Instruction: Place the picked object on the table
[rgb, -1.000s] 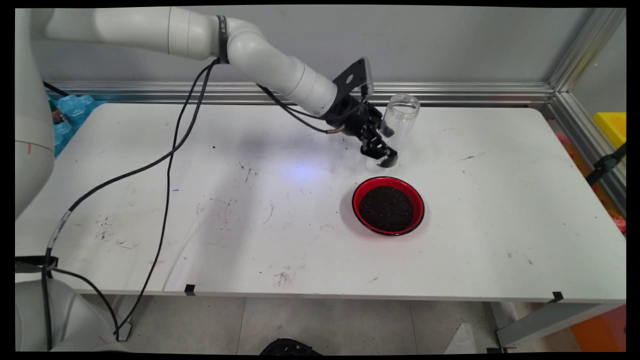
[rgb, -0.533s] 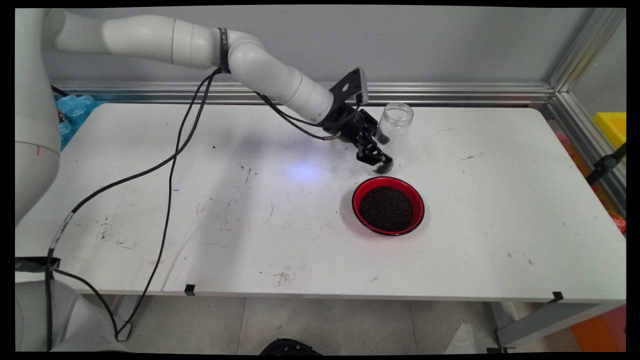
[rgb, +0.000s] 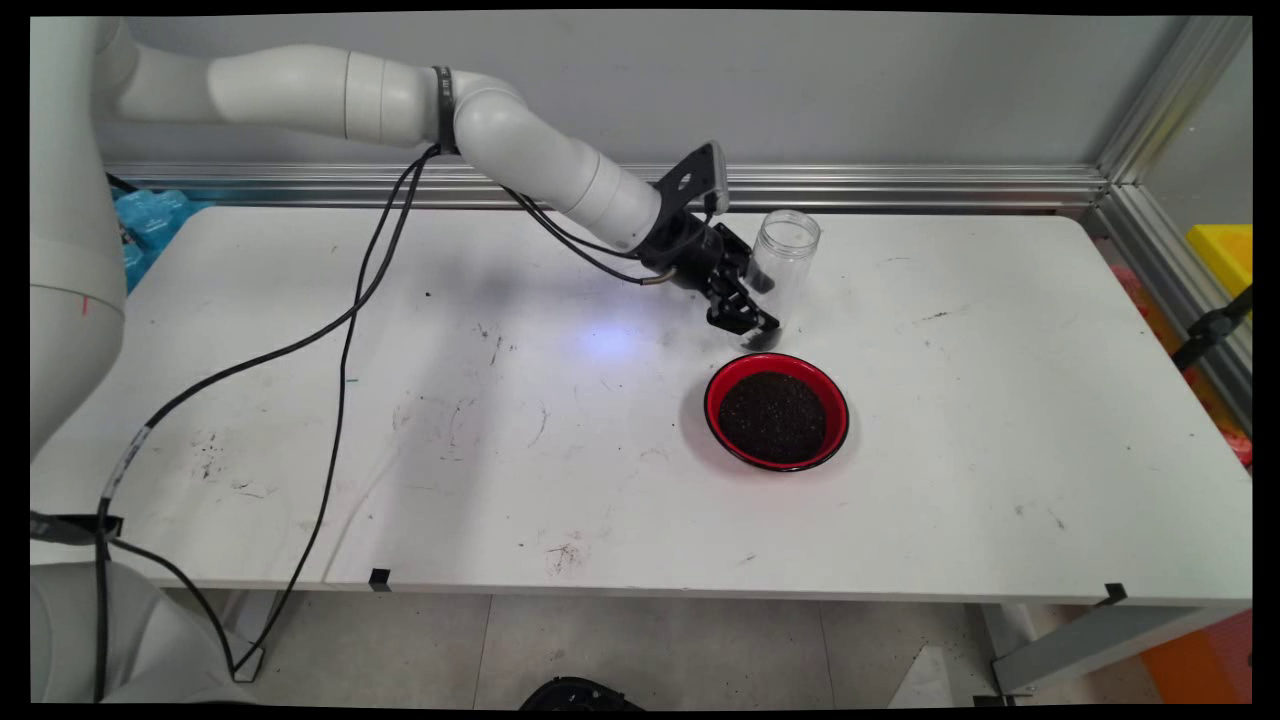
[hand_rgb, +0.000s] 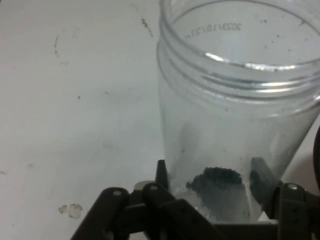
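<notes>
Between your gripper's closed-in fingers, the clear jar is standing nearly upright, mouth up, just behind the red bowl.

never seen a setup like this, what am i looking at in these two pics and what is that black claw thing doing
It is a white robot arm reaching over a white table, with black cables hanging from it. The black claw is its gripper, a two-finger hand at the arm's end.

The wide picture comes from a fixed camera above the table's near side, looking down across it at the wall. The close picture comes from a camera on the hand itself, looking along the fingers, which rise from the bottom edge.

On the table sits a red bowl filled with dark grains. Just behind it is a clear plastic jar, lid off, almost empty but for a small dark clump at the bottom.

The gripper is closed on the jar's lower part, one finger on each side.
</notes>
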